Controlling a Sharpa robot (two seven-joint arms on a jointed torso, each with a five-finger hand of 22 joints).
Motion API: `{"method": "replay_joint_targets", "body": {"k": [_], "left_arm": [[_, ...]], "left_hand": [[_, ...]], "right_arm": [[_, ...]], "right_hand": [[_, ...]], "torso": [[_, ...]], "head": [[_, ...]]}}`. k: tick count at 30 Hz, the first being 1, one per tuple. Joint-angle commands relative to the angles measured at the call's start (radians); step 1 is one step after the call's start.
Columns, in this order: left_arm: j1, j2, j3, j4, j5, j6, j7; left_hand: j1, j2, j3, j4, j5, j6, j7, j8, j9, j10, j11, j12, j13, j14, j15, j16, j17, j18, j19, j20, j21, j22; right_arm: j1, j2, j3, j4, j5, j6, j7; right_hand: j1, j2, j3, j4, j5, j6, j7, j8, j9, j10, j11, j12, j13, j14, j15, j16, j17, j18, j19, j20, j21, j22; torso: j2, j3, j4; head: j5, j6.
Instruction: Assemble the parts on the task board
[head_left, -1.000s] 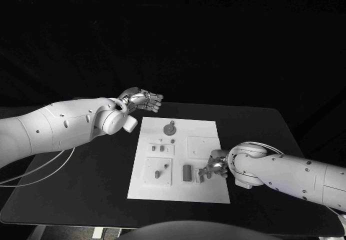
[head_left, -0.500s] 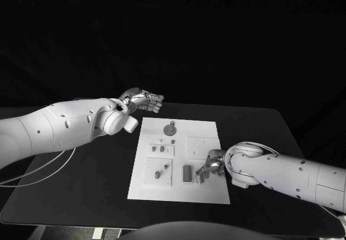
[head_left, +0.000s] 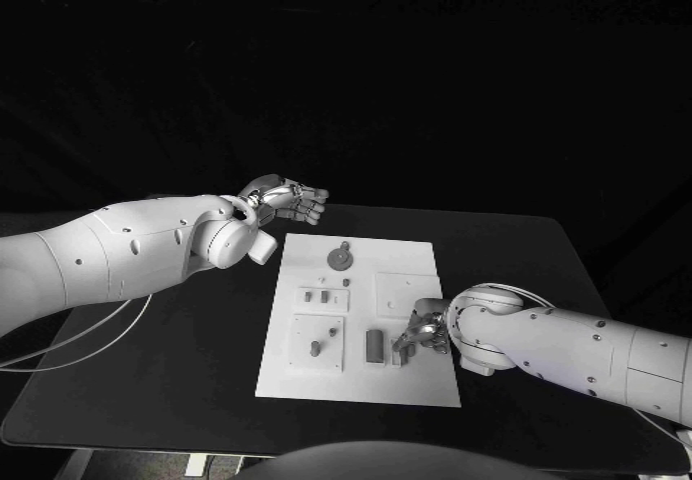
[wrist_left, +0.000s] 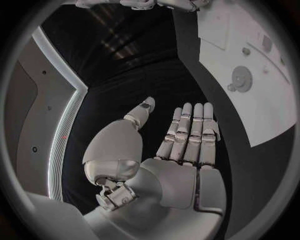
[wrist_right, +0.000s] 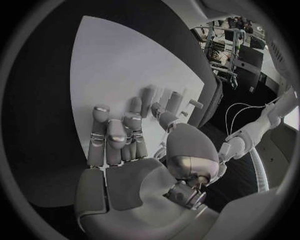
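The white task board (head_left: 361, 375) lies in the middle of the black table. On it are several grey parts: a round one (head_left: 339, 259) at the far end, small ones (head_left: 325, 296) in the middle, a peg (head_left: 315, 348) and an upright block (head_left: 375, 345) near the front. My right hand (head_left: 424, 334) is low over the board's right side, its fingertips (wrist_right: 134, 107) next to a small upright part (head_left: 401, 350); whether they grip it I cannot tell. My left hand (head_left: 289, 200) hovers beyond the board's far left corner, flat and holding nothing (wrist_left: 184, 135).
Black tabletop (head_left: 188, 360) runs wide on both sides of the board. My left forearm (head_left: 130, 255) spans the table's left part. A white cable (head_left: 87, 340) hangs under that arm.
My right hand has crept a little to the left across the board, closer to the upright parts. The left hand has stayed where it was.
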Motion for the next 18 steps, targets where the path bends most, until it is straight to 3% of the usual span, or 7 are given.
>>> {"method": "replay_joint_targets", "body": {"k": [1,5,18], "left_arm": [[0.001,0.002,0.001,0.001,-0.003,0.012,0.003],[0.001,0.002,0.001,0.001,-0.003,0.012,0.002],[0.001,0.001,0.001,0.002,-0.004,0.013,0.0]], "left_hand": [[-0.002,-0.004,-0.002,0.003,-0.007,-0.003,-0.001,0.005,-0.001,-0.001,-0.001,-0.006,-0.002,-0.007,0.001,-0.005,0.001,0.01,-0.005,-0.001,-0.001,0.001],[-0.001,-0.004,-0.002,0.002,-0.007,-0.004,0.0,0.005,-0.001,-0.001,-0.001,-0.006,-0.002,-0.006,0.001,-0.005,0.001,0.01,-0.005,-0.002,-0.001,0.002],[-0.001,-0.004,-0.002,0.002,-0.01,-0.004,0.001,0.005,-0.002,-0.002,0.001,-0.006,-0.002,-0.006,0.001,-0.005,0.002,0.01,-0.005,-0.001,-0.001,0.002]], "right_arm": [[-0.016,0.005,-0.009,-0.002,-0.049,0.025,-0.002],[-0.017,0.006,-0.009,-0.003,-0.063,0.018,-0.003],[-0.018,-0.002,-0.009,-0.004,-0.071,0.005,-0.009]], "right_hand": [[0.026,0.006,0.008,-0.033,0.008,-0.005,0.007,-0.009,-0.085,0.002,-0.005,0.002,0.001,0.0,0.001,0.002,0.001,0.014,-0.001,-0.002,0.007,0.011],[0.077,-0.01,0.019,-0.066,0.018,-0.005,0.008,-0.01,-0.085,0.003,-0.004,0.001,0.002,0.0,0.002,0.001,0.0,0.014,0.0,-0.001,0.007,0.011],[0.11,-0.006,0.015,-0.066,0.045,-0.004,0.009,-0.012,-0.084,0.004,-0.003,-0.001,0.003,0.001,0.004,0.001,0.0,0.014,0.0,0.004,0.007,0.011]], "torso": [[0.0,-0.0001,0.0],[0.0,-0.0002,-0.0002],[0.0,0.0002,-0.0009]], "head": [[0.0,-0.001],[0.0,-0.003],[-0.001,-0.002]]}}
